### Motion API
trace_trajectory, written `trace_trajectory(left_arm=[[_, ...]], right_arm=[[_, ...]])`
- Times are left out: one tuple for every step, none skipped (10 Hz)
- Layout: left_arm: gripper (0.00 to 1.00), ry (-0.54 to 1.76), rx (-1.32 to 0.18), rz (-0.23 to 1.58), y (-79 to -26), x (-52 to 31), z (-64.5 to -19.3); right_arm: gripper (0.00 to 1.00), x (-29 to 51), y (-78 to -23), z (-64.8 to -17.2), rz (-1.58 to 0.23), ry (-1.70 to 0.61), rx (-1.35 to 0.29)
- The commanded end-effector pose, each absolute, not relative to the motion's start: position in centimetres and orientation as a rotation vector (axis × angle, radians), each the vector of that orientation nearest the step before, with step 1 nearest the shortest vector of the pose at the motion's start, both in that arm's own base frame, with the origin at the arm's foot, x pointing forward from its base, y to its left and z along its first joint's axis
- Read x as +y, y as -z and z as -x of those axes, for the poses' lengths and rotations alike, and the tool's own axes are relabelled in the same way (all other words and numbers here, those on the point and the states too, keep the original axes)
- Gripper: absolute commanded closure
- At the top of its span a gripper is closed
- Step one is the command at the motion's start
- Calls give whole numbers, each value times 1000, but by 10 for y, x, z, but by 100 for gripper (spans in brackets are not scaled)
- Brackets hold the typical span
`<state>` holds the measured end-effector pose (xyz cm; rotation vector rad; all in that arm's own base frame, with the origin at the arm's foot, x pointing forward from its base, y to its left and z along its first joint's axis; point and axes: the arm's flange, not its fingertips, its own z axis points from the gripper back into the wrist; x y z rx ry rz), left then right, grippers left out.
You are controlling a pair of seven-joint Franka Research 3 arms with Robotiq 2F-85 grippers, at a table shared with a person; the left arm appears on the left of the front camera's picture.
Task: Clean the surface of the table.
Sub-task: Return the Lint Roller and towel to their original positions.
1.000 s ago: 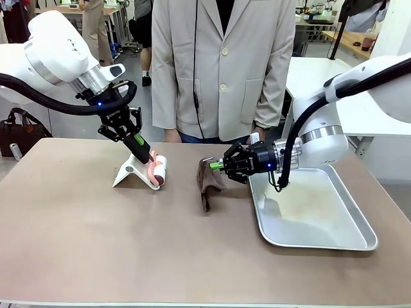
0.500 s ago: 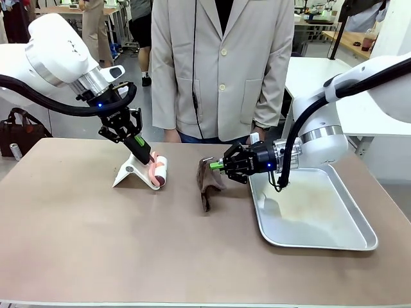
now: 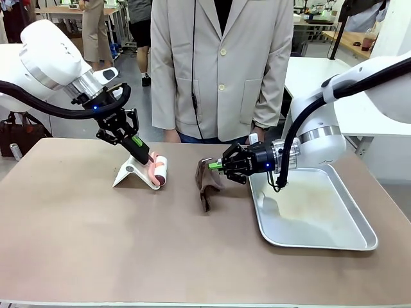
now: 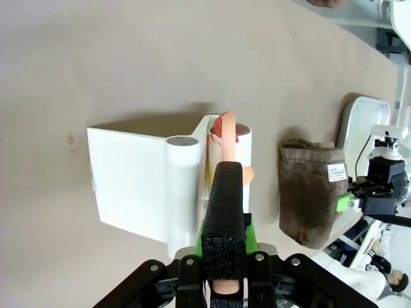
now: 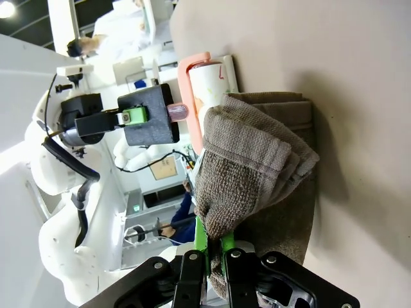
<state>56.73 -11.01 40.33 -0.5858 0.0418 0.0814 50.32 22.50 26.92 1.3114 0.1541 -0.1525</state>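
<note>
Brown-grey towelling is dangling from the right gripper (image 3: 214, 165), whose jaws are clenched on one corner of the folded cloth (image 3: 207, 183) while the lower end is hanging free above the table (image 3: 128, 244) beside the metal tray (image 3: 359, 242). Over on the other side, the left gripper (image 3: 146, 156) is pinching the pink handle of a lint roller (image 3: 158, 171), its white roll sitting against a white stand (image 3: 129, 173); the left wrist view is showing those fingers (image 4: 225, 199) clamped tight around the handle. A person in a pale jacket (image 3: 221, 64) is standing at the far edge, watching.

To my eye both arms are at the picking-up stage: tools are in hand, but the wiping itself is not yet under way. The table is stretching out bare in front of them, taking up most of the foreground. Next, I reckon, the right arm is going to need to lower the cloth flat onto the tabletop and press before sweeping, and the left will have to lift the roller clear of its stand without tipping it.
</note>
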Motion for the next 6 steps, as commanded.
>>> trace_trajectory(left_arm=[[78,-66,28,630,-383,-99,-562],[78,-58,41,672,-378,-94,-560],[78,-70,28,684,-373,-89,-560],[78,-67,16,699,-370,-84,-559],[78,-67,6,707,-366,-79,-560],[78,-71,13,713,-363,-76,-560]], right_arm=[[91,233,-273,-510,-1300,185,150],[91,234,-272,-510,-1300,187,149],[91,233,-273,-510,-1297,190,149],[91,233,-273,-510,-1295,194,148],[91,232,-273,-509,-1296,198,148],[91,232,-272,-509,-1294,202,149]])
